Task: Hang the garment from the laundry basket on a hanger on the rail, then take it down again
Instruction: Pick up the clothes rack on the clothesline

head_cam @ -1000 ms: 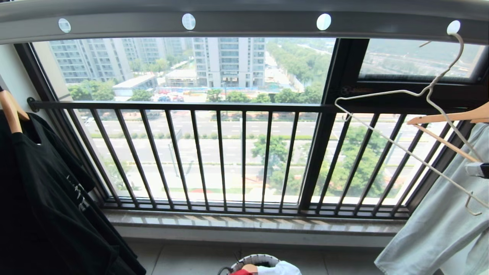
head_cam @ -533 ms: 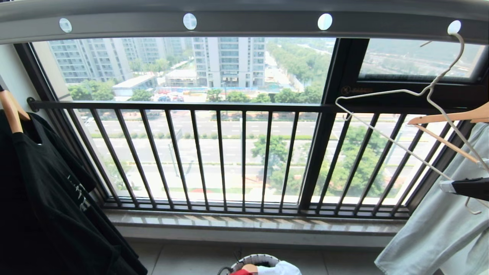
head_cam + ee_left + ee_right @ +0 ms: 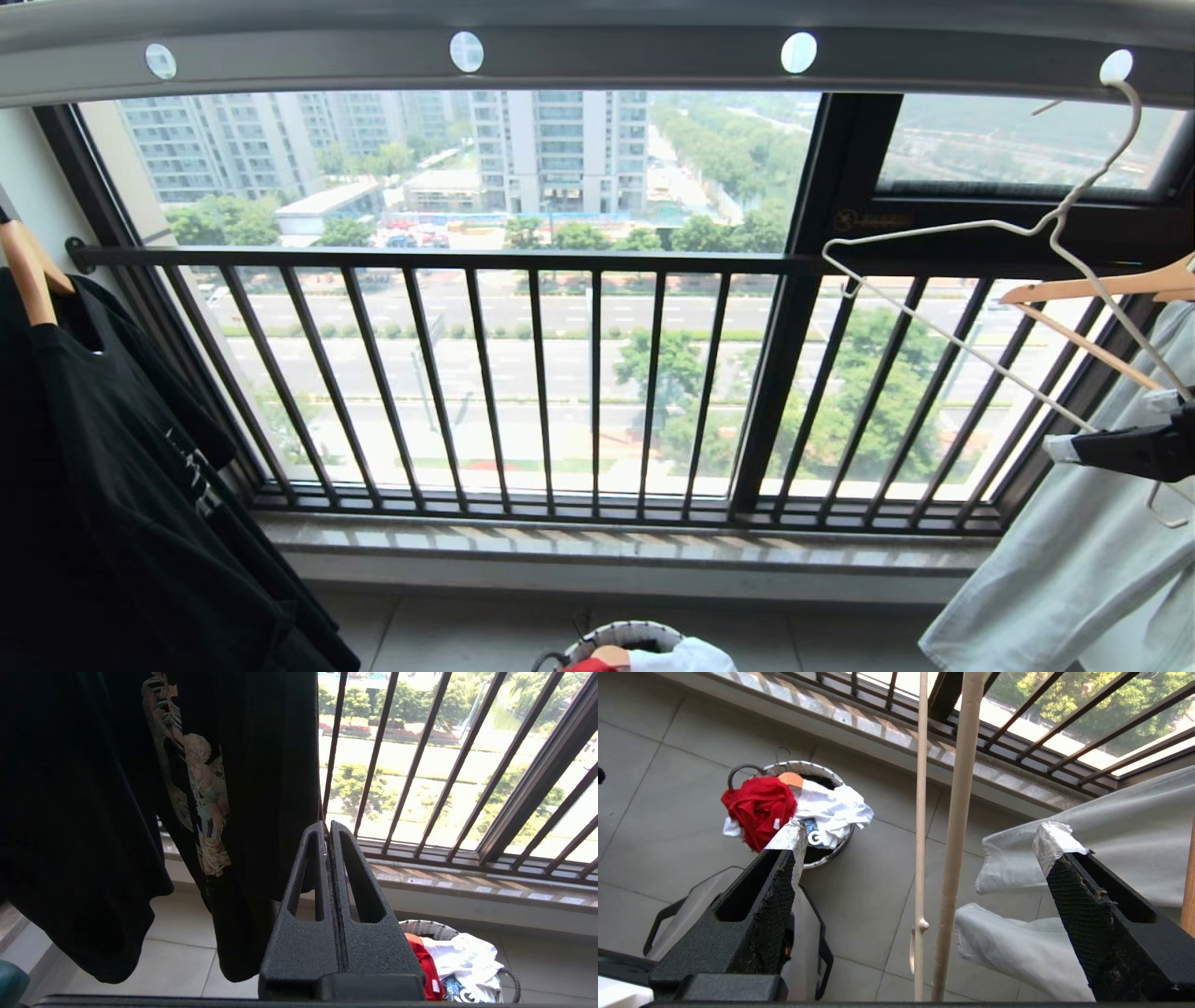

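The grey rail [image 3: 597, 58] with round holes runs overhead. The white wire hanger [image 3: 943, 327] hangs empty and tilted from the rail's rightmost hole. My right gripper [image 3: 1106, 425] reaches in from the right edge at the hanger's lower end. It is open, and both hanger wires [image 3: 959, 812] pass between the taped fingertips [image 3: 789, 833] without touching them. The red garment [image 3: 759, 805] lies crumpled in the laundry basket [image 3: 822, 767] on the floor, and also shows in the left wrist view [image 3: 423, 963]. My left gripper [image 3: 328, 828] is nearly shut, parked low beside a black shirt.
A black T-shirt [image 3: 121, 467] hangs on a wooden hanger at the left. A pale shirt [image 3: 1074, 560] hangs on another wooden hanger [image 3: 1092, 289] right behind the wire hanger. The dark window railing [image 3: 523, 373] stands ahead. A white printed shirt [image 3: 831, 805] shares the basket.
My right gripper has come into the head view from the right edge and moved left to the hanger's lower end. The rest has kept still.
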